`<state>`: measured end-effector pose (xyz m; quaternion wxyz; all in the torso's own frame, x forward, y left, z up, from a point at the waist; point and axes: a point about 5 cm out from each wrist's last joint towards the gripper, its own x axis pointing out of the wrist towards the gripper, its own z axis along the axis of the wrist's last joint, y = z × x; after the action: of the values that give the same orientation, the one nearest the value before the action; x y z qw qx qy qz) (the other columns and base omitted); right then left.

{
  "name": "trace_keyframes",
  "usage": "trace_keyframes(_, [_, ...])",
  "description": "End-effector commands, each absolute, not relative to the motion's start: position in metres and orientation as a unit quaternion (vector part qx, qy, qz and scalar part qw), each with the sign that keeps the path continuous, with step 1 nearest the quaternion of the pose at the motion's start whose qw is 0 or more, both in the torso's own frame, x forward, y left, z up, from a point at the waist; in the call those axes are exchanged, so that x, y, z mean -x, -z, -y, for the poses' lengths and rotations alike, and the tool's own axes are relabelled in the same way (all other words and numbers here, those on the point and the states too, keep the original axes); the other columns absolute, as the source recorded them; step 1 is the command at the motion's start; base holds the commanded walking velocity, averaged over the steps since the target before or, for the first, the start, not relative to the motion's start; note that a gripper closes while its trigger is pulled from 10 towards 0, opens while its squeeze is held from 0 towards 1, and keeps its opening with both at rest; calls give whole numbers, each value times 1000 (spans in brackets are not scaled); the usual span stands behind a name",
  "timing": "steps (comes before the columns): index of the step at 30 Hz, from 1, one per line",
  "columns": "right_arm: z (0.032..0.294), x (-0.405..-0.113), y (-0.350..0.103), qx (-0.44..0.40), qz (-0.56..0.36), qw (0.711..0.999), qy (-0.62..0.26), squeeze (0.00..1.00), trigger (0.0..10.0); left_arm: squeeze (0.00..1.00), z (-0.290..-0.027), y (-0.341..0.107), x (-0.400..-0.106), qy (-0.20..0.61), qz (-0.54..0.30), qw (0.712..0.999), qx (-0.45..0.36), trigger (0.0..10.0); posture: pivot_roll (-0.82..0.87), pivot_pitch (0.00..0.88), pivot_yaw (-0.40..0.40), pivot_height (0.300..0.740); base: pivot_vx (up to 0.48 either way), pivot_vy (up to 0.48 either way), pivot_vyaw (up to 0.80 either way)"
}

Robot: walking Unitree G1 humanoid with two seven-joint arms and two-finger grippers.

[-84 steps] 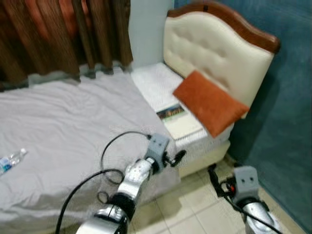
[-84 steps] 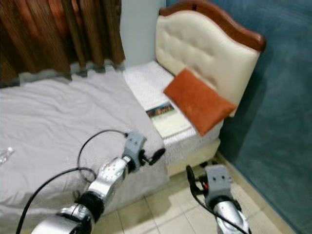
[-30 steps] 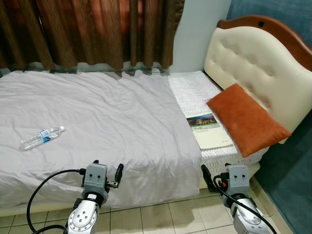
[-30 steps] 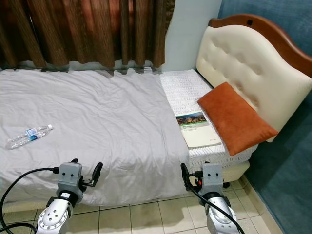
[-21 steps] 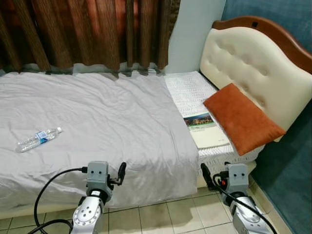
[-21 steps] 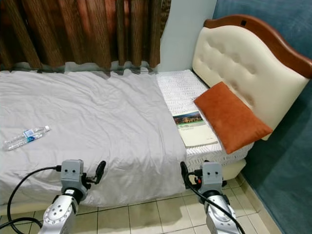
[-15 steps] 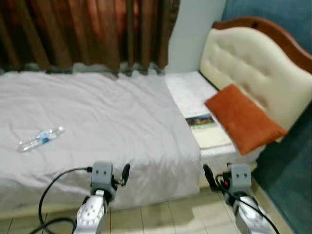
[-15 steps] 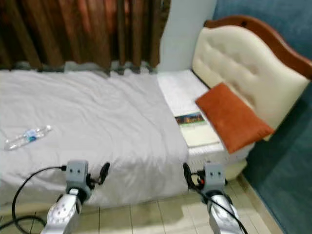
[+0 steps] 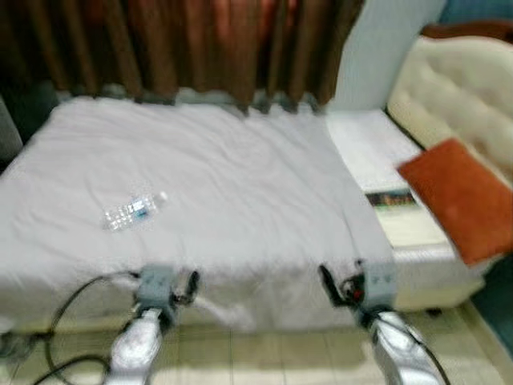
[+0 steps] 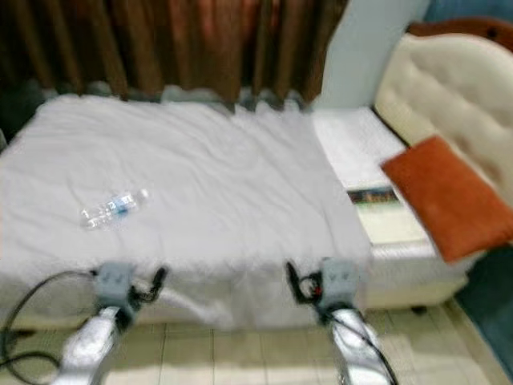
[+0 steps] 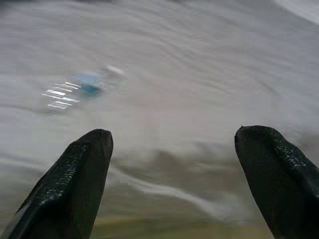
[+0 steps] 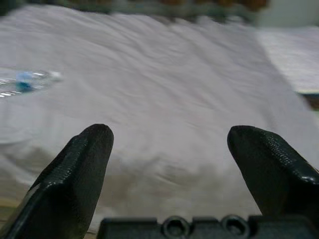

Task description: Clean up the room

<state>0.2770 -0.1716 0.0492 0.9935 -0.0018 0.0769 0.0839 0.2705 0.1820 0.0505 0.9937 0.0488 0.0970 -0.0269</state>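
Left eye view shows the bed (image 9: 240, 184) under a grey sheet, with an orange pillow (image 9: 461, 196) and a booklet (image 9: 394, 198) near the headboard, and a plastic water bottle (image 9: 132, 211) lying on the sheet's left part. Left gripper (image 11: 172, 169) and right gripper (image 12: 172, 164) hang low at the bed's near edge, fingers spread and empty. To do it well, I judge the left arm should reach forward over the sheet and close across the bottle's middle.

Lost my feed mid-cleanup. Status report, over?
Both grippers, left and right, open and empty, low at the bed's near edge. Bottle lying on the sheet, untouched. Nothing between it and the left gripper.
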Motion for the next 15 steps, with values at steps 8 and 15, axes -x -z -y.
trace_keyframes(8, [182,-269,-41,3,-87,994,-65,0,10000,0,-173,-48,-271,53,-107,991,-53,10000,63,0,-56,740,0,466,0])
trace_keyframes(15, [181,-269,-40,3,-85,994,-66,0,10000,0,-176,-47,-273,56,-115,990,-56,10000,65,0,-52,740,0,451,0])
